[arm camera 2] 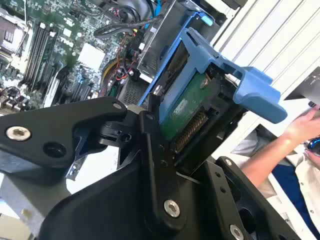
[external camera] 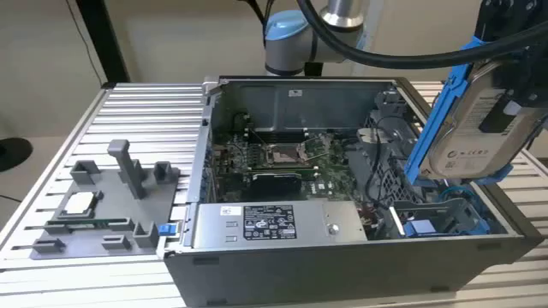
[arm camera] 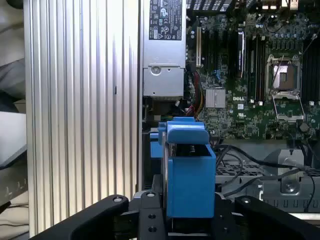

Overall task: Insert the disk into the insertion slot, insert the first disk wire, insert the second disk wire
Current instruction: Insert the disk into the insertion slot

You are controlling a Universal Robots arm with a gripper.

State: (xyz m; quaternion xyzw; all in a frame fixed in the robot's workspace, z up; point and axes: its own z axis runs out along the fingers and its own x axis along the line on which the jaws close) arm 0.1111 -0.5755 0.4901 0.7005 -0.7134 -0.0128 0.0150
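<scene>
One disk point(external camera: 471, 144) in fingers point(arm camera 2: 157, 170), apparently above one insertion slot point(external camera: 445, 221)

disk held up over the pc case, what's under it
The disk hangs tilted above the open case; below it lies the insertion slot with its blue rails. The disk hides part of the case's right rim behind it.

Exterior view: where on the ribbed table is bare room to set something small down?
Bare ribbed table lies beyond the grey fixture, on the exterior view's left of the open case. Inside the case it is crowded with board and cables.
</scene>
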